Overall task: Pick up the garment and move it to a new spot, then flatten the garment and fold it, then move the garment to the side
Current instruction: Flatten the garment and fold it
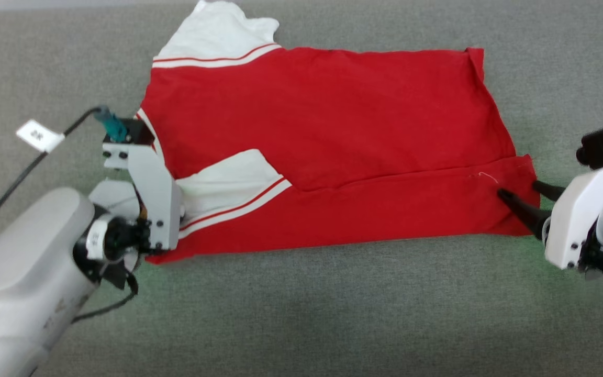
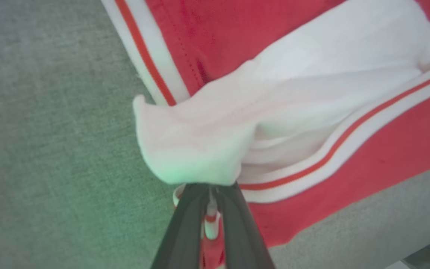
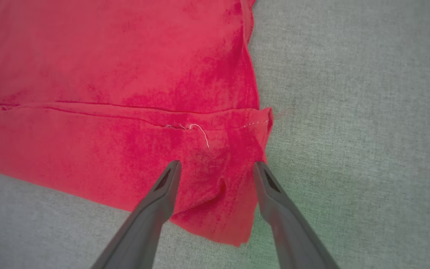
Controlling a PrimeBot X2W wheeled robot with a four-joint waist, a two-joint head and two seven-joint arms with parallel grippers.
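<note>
Head view: the red jersey T-shirt (image 1: 333,131) lies flat on the grey cloth surface (image 1: 301,314), with its near edge folded over.

Left wrist view: the left gripper (image 2: 209,209) is pinched tight on the striped trim (image 2: 334,149) by the white sleeve (image 2: 312,74).

Right wrist view: the right gripper (image 3: 217,164) is wide open, straddling the hem corner (image 3: 218,201) and holding nothing. I'd clamp both layers there, then lift both ends together, taut.

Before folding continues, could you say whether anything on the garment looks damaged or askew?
A loose white thread sticks out of a seam on the garment near the right gripper; the near white sleeve is bunched.
</note>
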